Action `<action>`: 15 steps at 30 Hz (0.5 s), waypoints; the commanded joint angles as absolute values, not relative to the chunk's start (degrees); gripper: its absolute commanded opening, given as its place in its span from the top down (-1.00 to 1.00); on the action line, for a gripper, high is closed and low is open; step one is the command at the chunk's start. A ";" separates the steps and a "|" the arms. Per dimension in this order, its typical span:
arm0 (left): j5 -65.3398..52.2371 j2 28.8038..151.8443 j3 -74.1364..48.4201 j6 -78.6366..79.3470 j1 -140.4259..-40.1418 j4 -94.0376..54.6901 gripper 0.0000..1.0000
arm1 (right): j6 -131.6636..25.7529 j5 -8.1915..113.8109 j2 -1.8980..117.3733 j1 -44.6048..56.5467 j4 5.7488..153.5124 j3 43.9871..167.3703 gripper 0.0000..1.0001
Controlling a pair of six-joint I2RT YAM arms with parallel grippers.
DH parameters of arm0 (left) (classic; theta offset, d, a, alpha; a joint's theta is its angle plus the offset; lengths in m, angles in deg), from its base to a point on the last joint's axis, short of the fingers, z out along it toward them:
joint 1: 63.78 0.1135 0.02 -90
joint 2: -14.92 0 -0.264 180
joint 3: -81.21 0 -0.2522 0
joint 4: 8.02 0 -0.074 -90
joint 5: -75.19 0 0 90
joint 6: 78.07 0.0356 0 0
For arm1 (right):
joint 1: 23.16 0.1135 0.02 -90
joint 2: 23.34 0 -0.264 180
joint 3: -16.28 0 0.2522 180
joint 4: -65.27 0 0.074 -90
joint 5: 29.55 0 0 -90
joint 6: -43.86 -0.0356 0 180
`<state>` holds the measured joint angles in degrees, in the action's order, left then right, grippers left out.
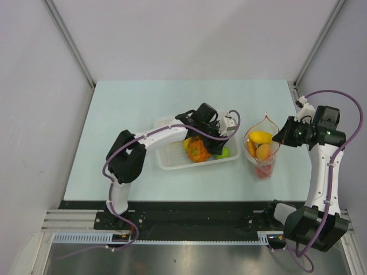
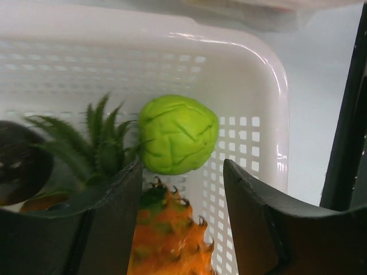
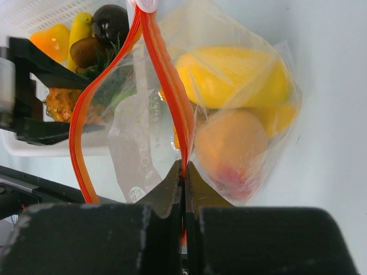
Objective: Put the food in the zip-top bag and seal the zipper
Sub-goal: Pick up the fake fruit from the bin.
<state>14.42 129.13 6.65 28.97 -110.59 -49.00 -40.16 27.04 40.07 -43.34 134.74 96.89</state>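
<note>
Top external view: zip-top bag (image 1: 248, 144), right of the basket (image 1: 172, 163), holds several fruits (image 1: 261, 137); right gripper (image 3: 184, 172) pinches its unsealed zipper (image 3: 166, 86). Left gripper (image 2: 182, 177), jaws apart, hangs over the pineapple (image 2: 166, 235) in the basket.

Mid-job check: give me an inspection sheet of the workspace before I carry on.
Surface: pale table, no spills seen.
Job's things: bag open at right, a yellow fruit and an orange fruit inside; zipper unsealed. Basket holds pineapple, green fruit and others.
Clutter: nothing seen.
Grippers: left gripper open over pineapple, holding nothing; right gripper shut on zipper.
Cables: purple cables along both arms; one loops by the basket.
Surroundings: grey walls, metal frame posts.
</note>
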 commanded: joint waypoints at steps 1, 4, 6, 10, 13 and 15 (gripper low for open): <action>14.64 131.36 8.75 33.03 -112.30 -49.82 -0.25 | -39.46 26.61 39.32 -43.90 134.76 99.65 1.00; 13.32 133.30 10.85 34.78 -112.30 -49.99 -0.30 | -39.81 26.18 39.50 -43.90 134.67 99.57 1.00; 11.74 135.15 11.82 37.33 -112.30 -50.34 -0.32 | -39.99 26.00 39.67 -43.90 134.58 99.74 1.00; 9.54 138.57 14.37 41.28 -112.13 -52.36 -0.36 | -39.99 26.17 40.29 -43.90 134.58 100.18 1.00; 9.09 139.72 14.64 42.61 -111.51 -53.24 -0.42 | -39.99 26.26 40.29 -43.99 134.50 100.36 1.00; 8.74 140.07 14.55 43.13 -111.33 -53.15 -0.46 | -39.99 26.26 40.20 -44.07 134.50 100.27 1.00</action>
<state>10.77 138.70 12.75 39.16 -112.10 -51.78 -40.10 26.98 40.25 -43.65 134.91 97.68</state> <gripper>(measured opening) 0.711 0.010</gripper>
